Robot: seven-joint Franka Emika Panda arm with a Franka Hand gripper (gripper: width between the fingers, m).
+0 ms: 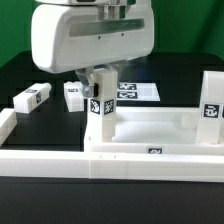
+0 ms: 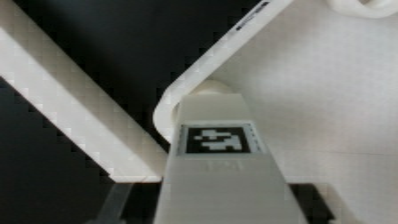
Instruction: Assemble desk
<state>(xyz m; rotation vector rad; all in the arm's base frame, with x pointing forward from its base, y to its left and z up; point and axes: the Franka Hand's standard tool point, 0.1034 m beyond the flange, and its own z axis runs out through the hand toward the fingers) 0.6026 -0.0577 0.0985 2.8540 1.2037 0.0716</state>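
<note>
The white rimmed tabletop lies on the black table against the barrier wall. One white leg stands upright in its corner at the exterior view's right. My gripper is shut on another tagged leg and holds it upright at the tabletop's near corner at the exterior view's left. In the wrist view this leg runs down between my gripper, and its far end sits at the round corner socket of the tabletop. I cannot tell how deep it is seated.
Two loose white legs lie on the table at the exterior view's left. The marker board lies behind the tabletop. The long low white barrier wall runs along the front and also shows in the wrist view.
</note>
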